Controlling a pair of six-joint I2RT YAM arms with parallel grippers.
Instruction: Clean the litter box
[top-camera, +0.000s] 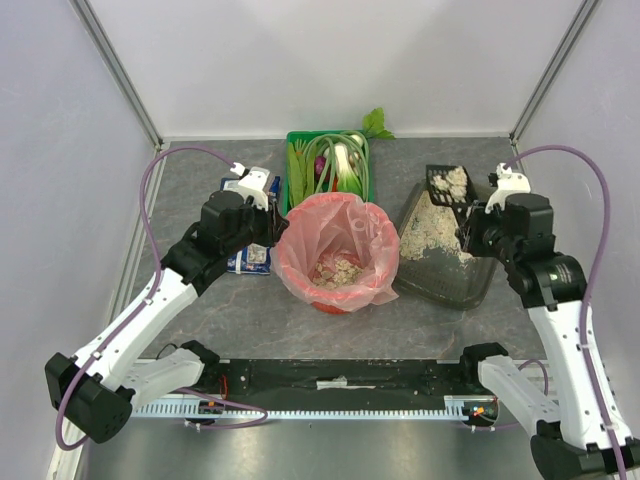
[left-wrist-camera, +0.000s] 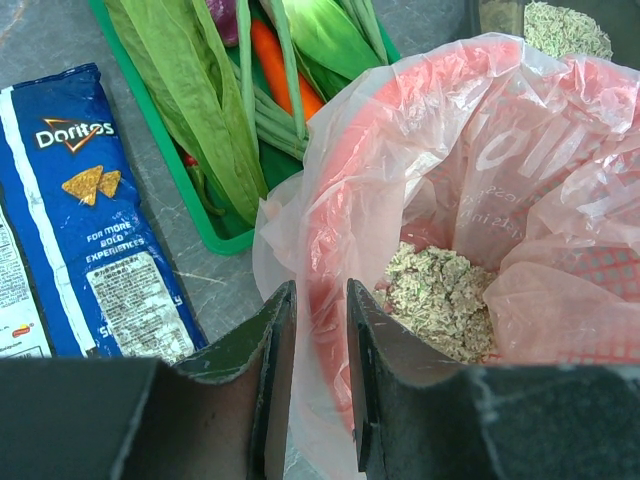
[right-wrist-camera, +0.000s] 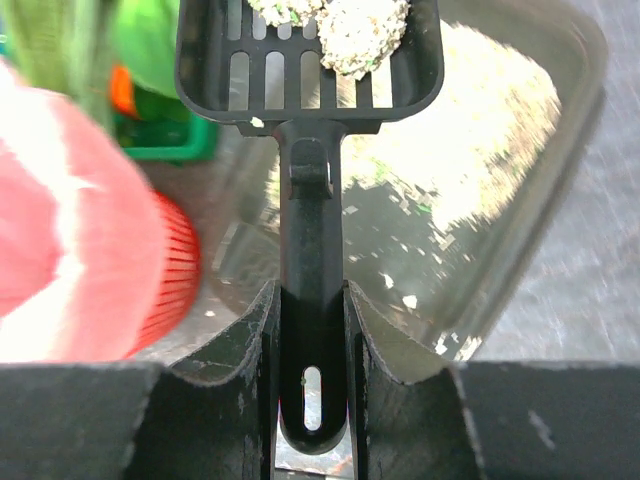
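The litter box (top-camera: 452, 287), a dark translucent tray with beige litter heaped at its far end, lies right of the red bin. It also shows in the right wrist view (right-wrist-camera: 562, 165). My right gripper (top-camera: 466, 216) (right-wrist-camera: 310, 300) is shut on the handle of a black slotted scoop (top-camera: 447, 184) (right-wrist-camera: 310, 150), which holds litter clumps above the tray's far end. My left gripper (top-camera: 279, 228) (left-wrist-camera: 320, 305) is part open at the rim of the pink bag (left-wrist-camera: 340, 200) lining the red bin (top-camera: 335, 252). Clumped litter (left-wrist-camera: 440, 300) lies in the bag's bottom.
A green crate of vegetables (top-camera: 327, 165) (left-wrist-camera: 215, 215) stands behind the bin. A blue Doritos bag (top-camera: 250, 258) (left-wrist-camera: 90, 220) lies flat left of the bin, under my left arm. Grey walls close in the table on three sides.
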